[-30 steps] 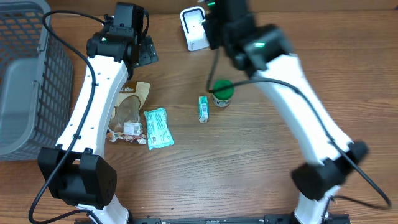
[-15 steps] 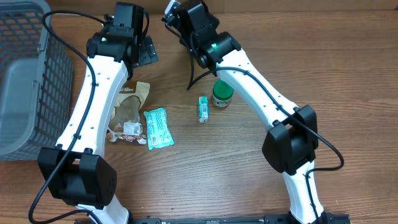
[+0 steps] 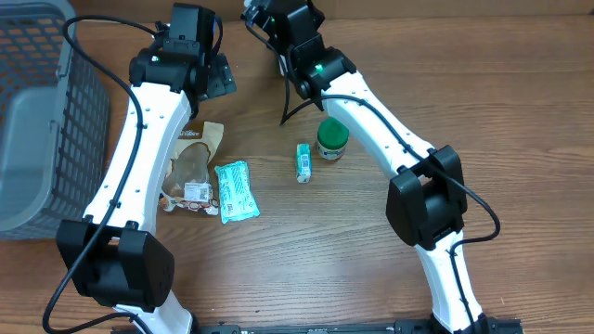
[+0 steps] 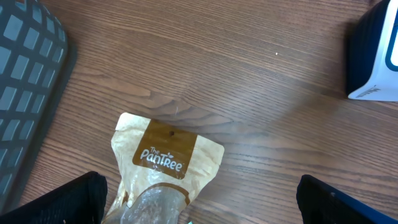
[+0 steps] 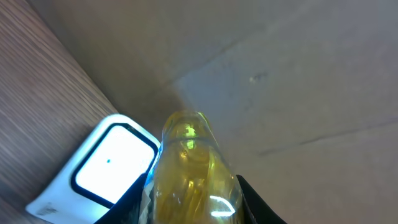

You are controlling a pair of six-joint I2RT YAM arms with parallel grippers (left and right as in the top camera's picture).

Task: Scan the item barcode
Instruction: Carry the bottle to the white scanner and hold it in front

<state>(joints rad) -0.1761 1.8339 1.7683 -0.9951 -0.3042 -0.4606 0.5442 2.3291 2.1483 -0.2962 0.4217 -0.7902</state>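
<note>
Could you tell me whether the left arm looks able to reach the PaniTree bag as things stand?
Probably yes. The left gripper is open near the top end of the PaniTree bag, with only bare table between them; nothing lies on that end, and the right gripper is away at the scanner.

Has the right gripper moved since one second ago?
Yes. Judged against the green jar, the right gripper swung left, and in the overhead view it now covers the white scanner.
</note>
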